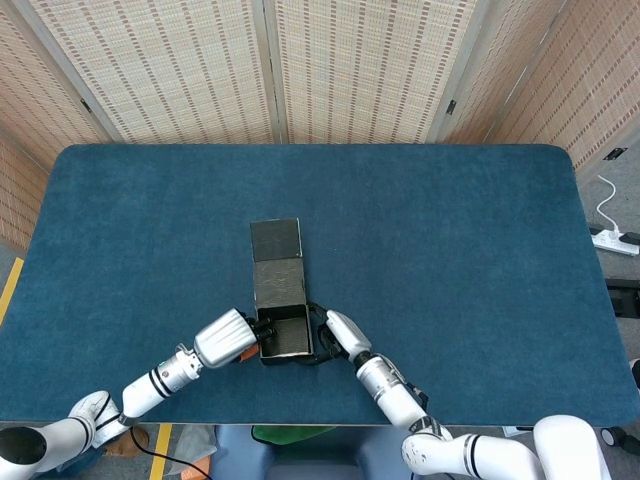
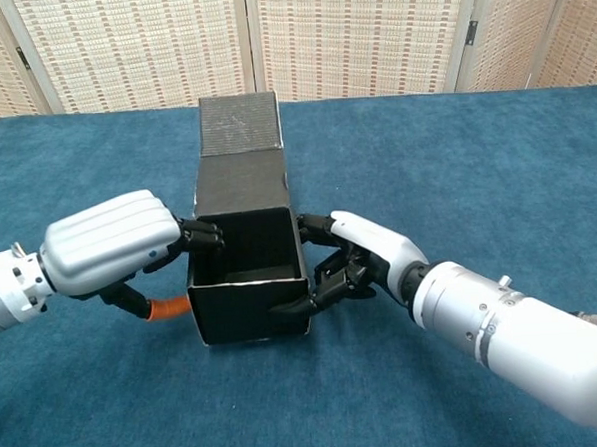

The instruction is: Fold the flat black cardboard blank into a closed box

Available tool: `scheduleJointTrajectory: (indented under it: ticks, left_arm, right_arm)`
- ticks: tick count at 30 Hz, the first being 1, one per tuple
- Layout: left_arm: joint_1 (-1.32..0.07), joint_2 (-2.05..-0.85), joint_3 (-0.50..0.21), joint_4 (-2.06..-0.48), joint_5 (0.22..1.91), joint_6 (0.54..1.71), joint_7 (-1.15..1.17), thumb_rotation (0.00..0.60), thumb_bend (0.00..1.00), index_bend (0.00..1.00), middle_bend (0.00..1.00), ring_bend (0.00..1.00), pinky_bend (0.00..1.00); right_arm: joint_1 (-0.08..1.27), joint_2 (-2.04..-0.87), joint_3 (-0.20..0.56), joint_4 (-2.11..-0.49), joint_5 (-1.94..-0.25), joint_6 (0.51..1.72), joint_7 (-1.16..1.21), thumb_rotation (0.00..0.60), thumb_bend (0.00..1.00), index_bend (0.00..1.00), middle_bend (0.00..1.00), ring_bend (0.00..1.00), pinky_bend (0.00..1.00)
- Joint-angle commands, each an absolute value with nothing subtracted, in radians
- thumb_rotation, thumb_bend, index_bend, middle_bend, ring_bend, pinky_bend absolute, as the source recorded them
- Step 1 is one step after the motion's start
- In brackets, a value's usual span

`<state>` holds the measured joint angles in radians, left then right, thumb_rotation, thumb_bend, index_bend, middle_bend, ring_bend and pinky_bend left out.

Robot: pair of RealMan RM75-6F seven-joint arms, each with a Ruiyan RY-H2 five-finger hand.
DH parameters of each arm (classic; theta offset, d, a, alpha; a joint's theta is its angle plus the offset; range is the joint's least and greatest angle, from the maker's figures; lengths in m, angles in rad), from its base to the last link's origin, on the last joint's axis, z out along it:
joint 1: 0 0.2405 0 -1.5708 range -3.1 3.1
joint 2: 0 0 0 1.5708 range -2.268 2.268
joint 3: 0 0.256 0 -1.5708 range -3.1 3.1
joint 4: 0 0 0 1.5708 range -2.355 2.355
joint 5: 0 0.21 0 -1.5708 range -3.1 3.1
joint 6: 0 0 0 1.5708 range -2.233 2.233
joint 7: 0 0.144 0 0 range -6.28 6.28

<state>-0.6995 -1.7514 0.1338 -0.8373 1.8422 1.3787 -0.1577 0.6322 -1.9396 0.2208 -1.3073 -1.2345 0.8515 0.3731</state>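
The black cardboard box [image 2: 246,276] [image 1: 284,333] stands open-topped near the table's front edge, its lid flap [image 2: 239,152] [image 1: 277,262] stretching away from me and ending in a grey tab. My left hand [image 2: 114,243] [image 1: 227,340] grips the box's left wall, with fingertips hooked over the rim into the box. Against the right wall my right hand [image 2: 366,260] [image 1: 338,334] holds the box, one finger reaching along the front lower corner. The box interior looks empty.
The blue felt table [image 1: 450,260] stretches wide around the box. Woven screens [image 1: 270,70] stand behind the far edge. A power strip [image 1: 615,240] lies off the table at the right.
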Motion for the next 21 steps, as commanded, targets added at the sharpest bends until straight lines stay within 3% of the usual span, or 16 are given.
scheduleJointTrajectory:
  ticks: [1,7,10,13,18,21]
  left_arm:
    - [-0.694,-1.707,0.113,-0.894,1.824,1.397,-0.15,0.6,0.33,0.36,0.35,0.79,0.89]
    - [-0.687,-1.655,0.104,-0.966,1.81,1.406,-0.153,0.6,0.33,0.31,0.3,0.79,0.9]
    - [-0.663,-1.594,0.089,-1.042,1.784,1.445,-0.202,0.6,0.33,0.29,0.29,0.78,0.91]
    - [-0.649,-1.552,0.083,-1.102,1.752,1.435,-0.265,0.6,0.33,0.27,0.28,0.78,0.92]
    - [-0.626,-1.513,0.072,-1.152,1.699,1.413,-0.378,0.6,0.33,0.23,0.25,0.78,0.92]
    - [-0.617,-1.486,0.075,-1.192,1.669,1.379,-0.478,0.6,0.33,0.2,0.23,0.77,0.92]
  right_arm:
    - [0.642,-1.951,0.242,-1.293,-1.222,0.853,0.366,0.6,0.32,0.5,0.48,0.77,1.0]
    - [0.652,-1.968,0.264,-1.266,-1.212,0.859,0.361,0.6,0.32,0.5,0.46,0.77,1.0]
    - [0.684,-2.019,0.301,-1.195,-1.185,0.855,0.341,0.6,0.32,0.46,0.41,0.77,1.0]
    - [0.705,-2.057,0.323,-1.141,-1.157,0.842,0.324,0.6,0.32,0.34,0.33,0.76,1.0]
    - [0.717,-2.078,0.326,-1.116,-1.148,0.83,0.315,0.6,0.28,0.03,0.13,0.71,1.0]
    - [0.708,-2.071,0.318,-1.138,-1.145,0.826,0.316,0.6,0.23,0.0,0.03,0.65,1.0]
